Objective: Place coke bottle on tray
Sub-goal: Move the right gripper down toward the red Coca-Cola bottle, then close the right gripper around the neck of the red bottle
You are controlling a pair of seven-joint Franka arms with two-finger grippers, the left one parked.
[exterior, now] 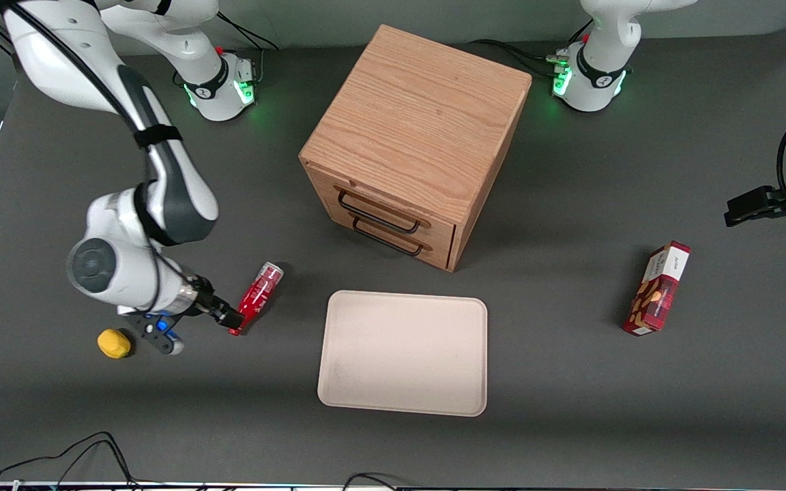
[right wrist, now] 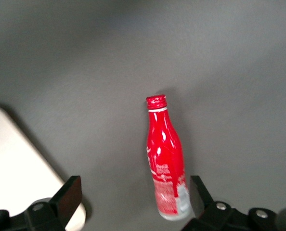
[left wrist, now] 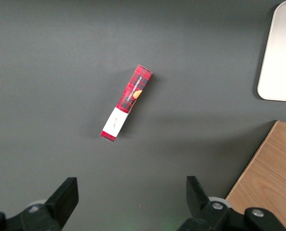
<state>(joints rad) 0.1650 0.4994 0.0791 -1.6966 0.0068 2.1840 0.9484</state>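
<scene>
The coke bottle (exterior: 257, 295) is a slim red bottle with a red cap and silvery base. It lies on the dark table beside the beige tray (exterior: 404, 352), toward the working arm's end. My right gripper (exterior: 227, 318) is well above the bottle. In the right wrist view the gripper (right wrist: 133, 192) is open wide. The bottle's (right wrist: 164, 159) silvery base end lies well below the fingers, nearer one finger (right wrist: 199, 188) than the other. A corner of the tray (right wrist: 13, 159) shows beside it.
A wooden two-drawer cabinet (exterior: 413, 143) stands farther from the front camera than the tray. A small yellow object (exterior: 114, 343) lies by the working arm's wrist. A red snack box (exterior: 659, 290) stands toward the parked arm's end, also in the left wrist view (left wrist: 127, 102).
</scene>
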